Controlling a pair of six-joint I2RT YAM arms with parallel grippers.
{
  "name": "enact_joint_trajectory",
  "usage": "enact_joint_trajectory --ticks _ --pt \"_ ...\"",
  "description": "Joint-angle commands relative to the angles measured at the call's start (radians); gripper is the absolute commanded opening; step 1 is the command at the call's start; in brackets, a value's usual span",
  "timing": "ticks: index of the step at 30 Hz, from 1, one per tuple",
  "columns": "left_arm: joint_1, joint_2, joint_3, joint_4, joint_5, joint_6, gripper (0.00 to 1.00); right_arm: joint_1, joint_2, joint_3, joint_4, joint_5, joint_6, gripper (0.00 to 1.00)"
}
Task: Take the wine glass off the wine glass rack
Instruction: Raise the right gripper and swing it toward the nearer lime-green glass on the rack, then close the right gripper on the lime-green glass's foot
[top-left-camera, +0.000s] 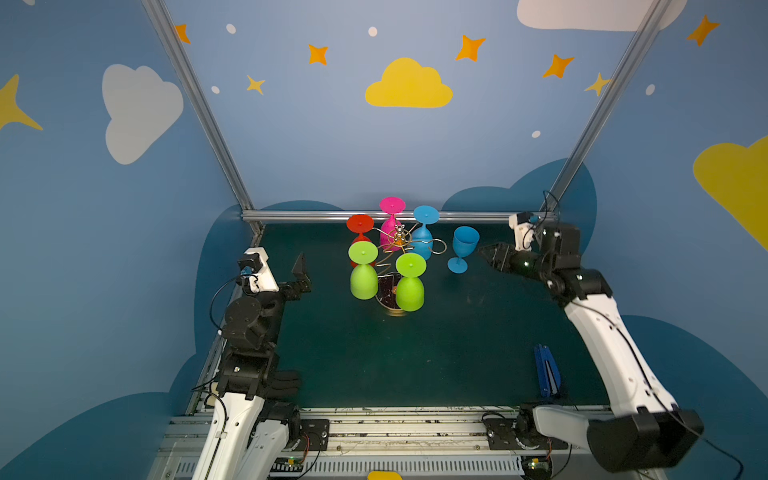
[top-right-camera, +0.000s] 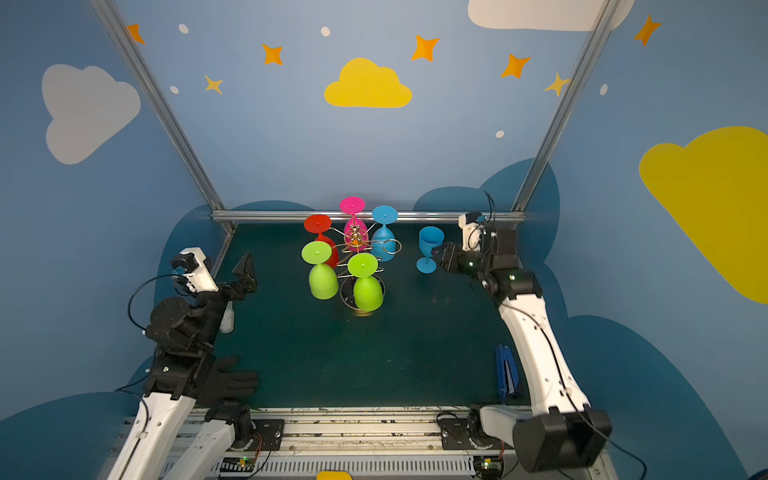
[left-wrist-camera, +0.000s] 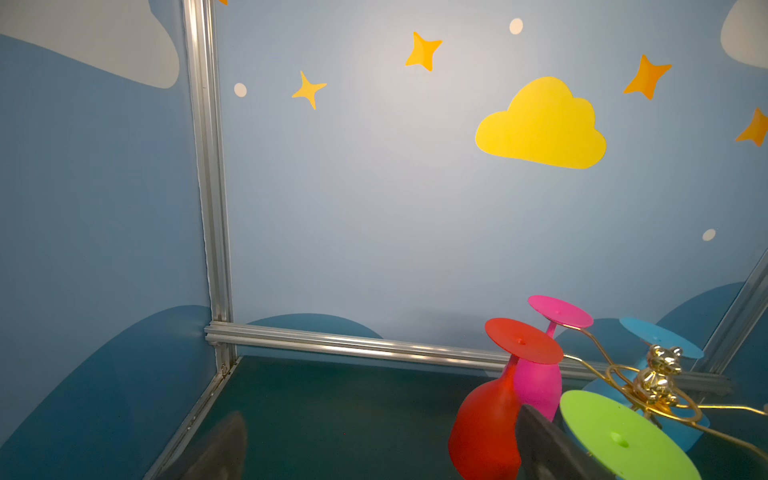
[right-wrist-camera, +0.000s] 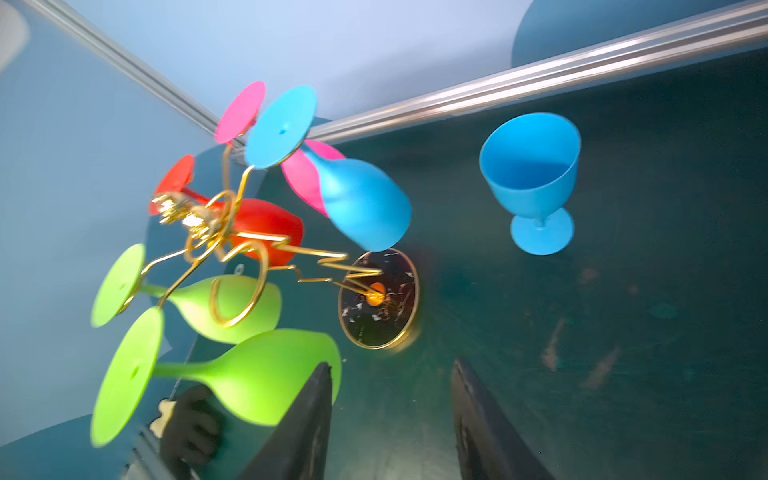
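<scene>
The gold wire wine glass rack stands mid-table on its dark round base. Hanging upside down from its arms are a red wine glass, a pink one, a blue one and two green ones. Another blue wine glass stands upright on the table, right of the rack. My right gripper is open just right of that glass, with nothing between its fingers. At the left, my left gripper is wide open and empty, beside the red glass.
A blue folded tool lies near the front right of the green mat. A black glove lies at the front left by the left arm's base. An aluminium rail runs along the table's back edge, close behind the rack.
</scene>
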Motion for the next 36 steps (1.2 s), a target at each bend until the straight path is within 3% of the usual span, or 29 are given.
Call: enact_joint_trajectory --ticks 1,6,12,18,36 --pt "0.010 0.017 -0.001 0.067 0.016 -0.066 0.99 0.015 -0.107 -0.094 0.181 -0.065 0.107 0.48" --pt "0.026 0.089 0.040 0.071 0.042 -0.105 0.99 0.077 -0.240 -0.234 0.193 -0.086 0.184 0.48" --pt "0.043 0.104 0.014 0.072 0.068 -0.127 0.99 0.215 -0.296 -0.327 0.273 -0.037 0.290 0.48" --pt "0.088 0.054 -0.025 0.054 0.088 -0.187 0.99 0.321 -0.239 -0.305 0.350 -0.008 0.352 0.48" --pt "0.178 0.025 -0.080 0.091 0.162 -0.316 0.99 0.437 -0.027 -0.166 0.466 0.015 0.394 0.48"
